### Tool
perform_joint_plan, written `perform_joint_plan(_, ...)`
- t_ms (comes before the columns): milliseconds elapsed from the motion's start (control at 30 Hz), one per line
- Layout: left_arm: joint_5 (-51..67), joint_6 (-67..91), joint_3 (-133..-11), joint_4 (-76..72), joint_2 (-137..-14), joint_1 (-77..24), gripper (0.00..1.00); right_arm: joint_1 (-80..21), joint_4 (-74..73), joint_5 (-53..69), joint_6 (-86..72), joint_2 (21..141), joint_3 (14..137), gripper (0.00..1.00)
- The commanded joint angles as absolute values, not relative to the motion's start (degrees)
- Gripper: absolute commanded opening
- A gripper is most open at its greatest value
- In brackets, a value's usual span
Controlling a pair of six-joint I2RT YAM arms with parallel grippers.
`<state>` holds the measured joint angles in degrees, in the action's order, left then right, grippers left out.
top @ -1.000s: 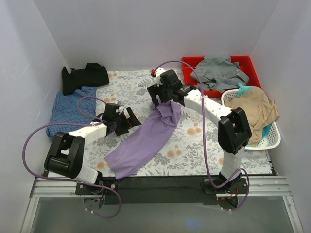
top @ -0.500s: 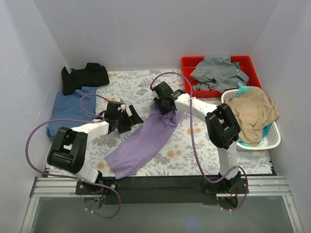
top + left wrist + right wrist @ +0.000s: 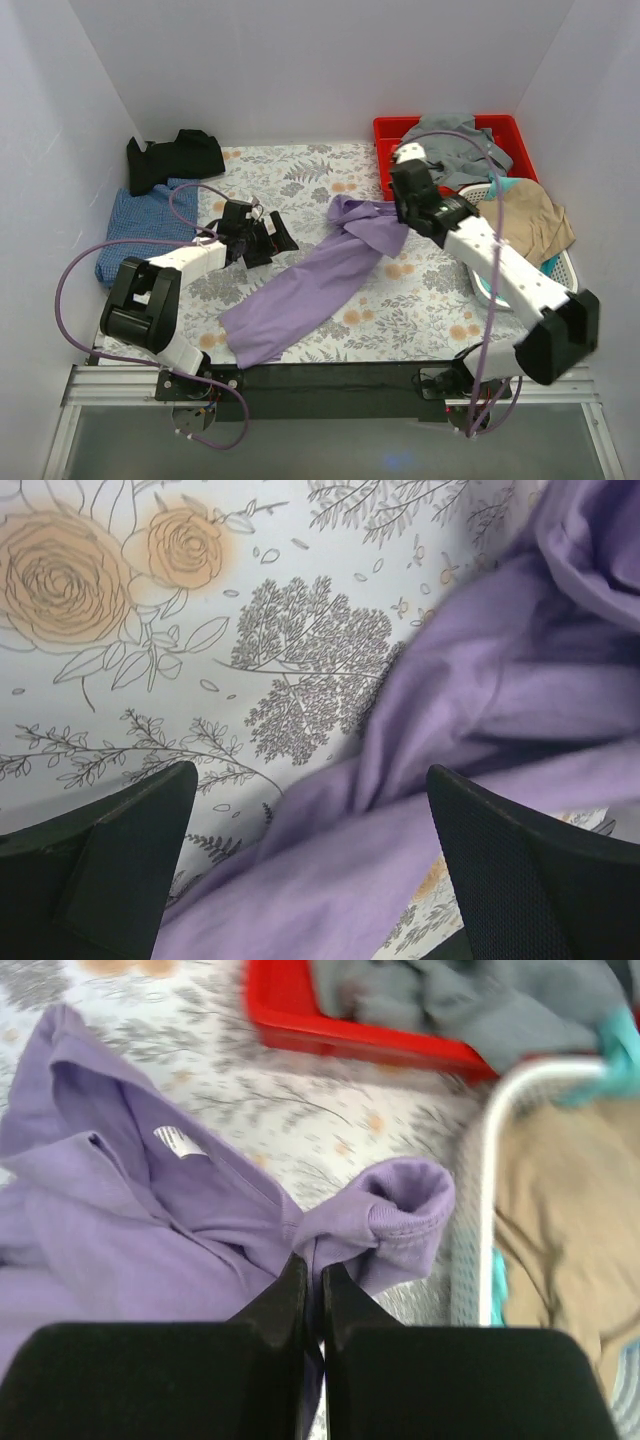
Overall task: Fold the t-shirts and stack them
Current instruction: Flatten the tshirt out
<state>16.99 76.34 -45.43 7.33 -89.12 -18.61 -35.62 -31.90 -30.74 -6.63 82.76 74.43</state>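
Long shirt (image 3: pixel 310 285) across table (image 3: pixel 300 170) middle. Left of it: near shirt (image 3: pixel 140 225), far shirt (image 3: pixel 175 155). Right: basket (image 3: pixel 568 275); right-behind: tray (image 3: pixel 383 140).

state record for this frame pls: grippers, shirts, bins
left gripper: open, over the purple t-shirt's edge, holding nothing
right gripper: shut on purple t-shirt's far end
purple t-shirt: unfolded, lying diagonally
black t-shirt: bunched, far left corner
blue t-shirt: left side, nearer than the black one
red bin: grey garment
white basket: tan garment
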Motion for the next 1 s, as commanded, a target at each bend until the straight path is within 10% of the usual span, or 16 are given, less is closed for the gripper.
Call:
perform_joint_plan(0,16.7,73.8,-48.7,10.5,-87.3,-19.0,0.98,-32.9,-41.8,-35.2,-16.8,75.6,65.5,0.01)
perform_joint_plan(133,17.0,73.2,-48.8,10.9,-87.1,-19.0,0.98,-32.9,-44.1,-34.6,-25.8,70.1,55.2,0.09)
perform_joint_plan(200,18.1,72.8,-48.5,11.2,-87.7,-19.0,0.98,-32.9,-44.8,-35.9,-28.9,68.9,52.2,0.61)
perform_joint_plan(267,19.9,72.4,-48.2,11.9,-87.8,-19.1,0.98,-33.0,-45.7,-37.8,-30.0,67.4,52.6,0.91)
perform_joint_plan(967,21.8,74.8,-38.8,13.2,-83.1,-22.8,0.98,-23.8,-16.5,-13.9,-8.1,89.6,63.1,0.95)
